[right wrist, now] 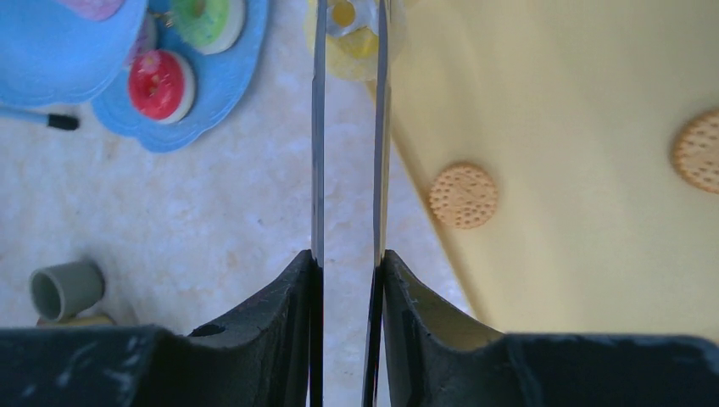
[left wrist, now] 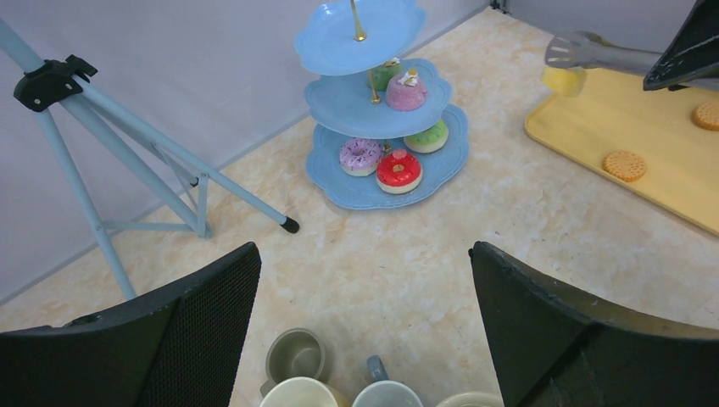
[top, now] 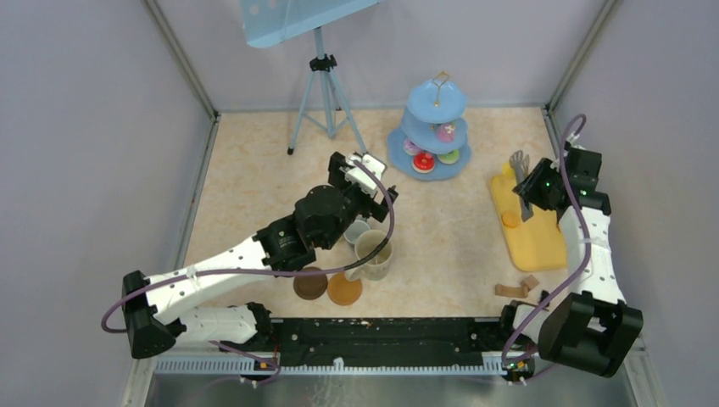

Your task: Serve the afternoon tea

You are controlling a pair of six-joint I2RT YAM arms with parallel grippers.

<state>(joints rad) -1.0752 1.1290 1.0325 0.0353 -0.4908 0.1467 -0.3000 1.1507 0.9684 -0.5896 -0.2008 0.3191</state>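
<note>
The right end effector (right wrist: pixel 346 259) is clenched on the tongs (right wrist: pixel 318 127), its fingers pressing both blades close together. At the far tips the tongs pinch a yellow piece (right wrist: pixel 352 34), blurred and cut off by the frame's top edge, so I cannot tell what it is. It hangs over the tray's (right wrist: pixel 551 102) corner. Two biscuits (right wrist: pixel 462 195) lie on the tray, the second cropped at the right edge.

The left end effector (left wrist: pixel 365 322) is released, fingers spread wide, above the mugs (left wrist: pixel 294 356). From its wrist only one small grey mug shows whole; three more rims are cut by the bottom edge. From above, the arm hides most of the group, leaving the cream mug (top: pixel 373 253) and part of a grey one. Two coasters (top: pixel 310 283) lie just beside them, bare.

The stand (left wrist: pixel 348 102) is at the counter's (top: pixel 254 170) far side, well apart from the mugs, with cakes (left wrist: pixel 398 170) on its lower two tiers. A tripod (left wrist: pixel 127 153) stands to its left.
</note>
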